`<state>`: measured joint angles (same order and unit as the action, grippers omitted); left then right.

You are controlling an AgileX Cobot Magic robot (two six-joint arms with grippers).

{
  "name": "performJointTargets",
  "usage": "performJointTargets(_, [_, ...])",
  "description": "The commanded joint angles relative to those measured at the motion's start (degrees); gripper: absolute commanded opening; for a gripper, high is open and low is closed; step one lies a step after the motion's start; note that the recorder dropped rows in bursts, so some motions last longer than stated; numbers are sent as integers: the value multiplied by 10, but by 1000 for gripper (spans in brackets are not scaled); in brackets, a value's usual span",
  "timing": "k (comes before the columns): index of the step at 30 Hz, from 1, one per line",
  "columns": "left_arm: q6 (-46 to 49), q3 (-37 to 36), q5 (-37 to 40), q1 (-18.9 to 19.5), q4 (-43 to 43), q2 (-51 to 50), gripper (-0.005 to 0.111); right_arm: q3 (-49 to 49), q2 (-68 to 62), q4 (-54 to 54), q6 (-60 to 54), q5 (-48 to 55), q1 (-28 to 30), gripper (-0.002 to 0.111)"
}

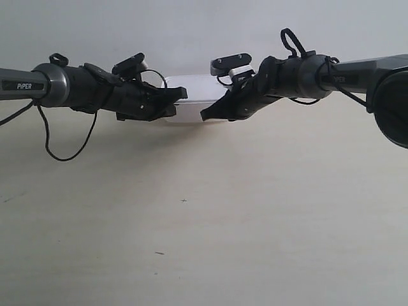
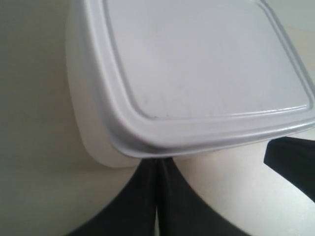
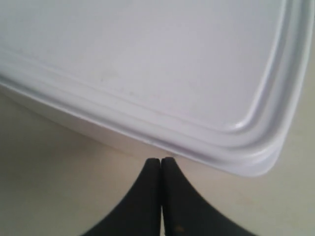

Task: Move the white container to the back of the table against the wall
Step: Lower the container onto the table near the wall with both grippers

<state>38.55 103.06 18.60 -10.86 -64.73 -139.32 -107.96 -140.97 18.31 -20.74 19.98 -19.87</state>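
The white container (image 1: 197,89) stands at the back of the table (image 1: 204,217), close to the wall (image 1: 191,32). The gripper of the arm at the exterior view's left (image 1: 180,102) and that of the arm at the exterior view's right (image 1: 206,115) both point at its front side and hide part of it. In the left wrist view, my left gripper (image 2: 157,161) is shut, its tips right under the rim of the container (image 2: 197,64). My right gripper (image 3: 161,160) is shut and empty, its tips just short of the container's (image 3: 147,64) side wall, near a corner.
A black part of the other gripper (image 2: 290,162) shows beside the container in the left wrist view. Loose black cables (image 1: 64,150) hang from the arm at the exterior view's left. Tiny dark specks (image 1: 183,201) mark the bare beige table in front.
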Motion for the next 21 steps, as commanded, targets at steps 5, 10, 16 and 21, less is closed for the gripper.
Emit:
performJointTargets(5, [4, 19, -3, 1, -4, -21, 0, -18, -10, -3, -3, 5, 7, 0])
performJointTargets(10, [3, 32, 0, 6, -4, -35, 0, -18, -19, -3, -3, 0, 12, 0])
performJointTargets(16, [3, 39, -3, 12, -4, -38, 0, -22, -27, -3, -3, -10, 14, 0])
performJointTargets(21, [3, 52, 1, 16, -4, -46, 0, -54, -39, -3, -3, 1, 14, 0])
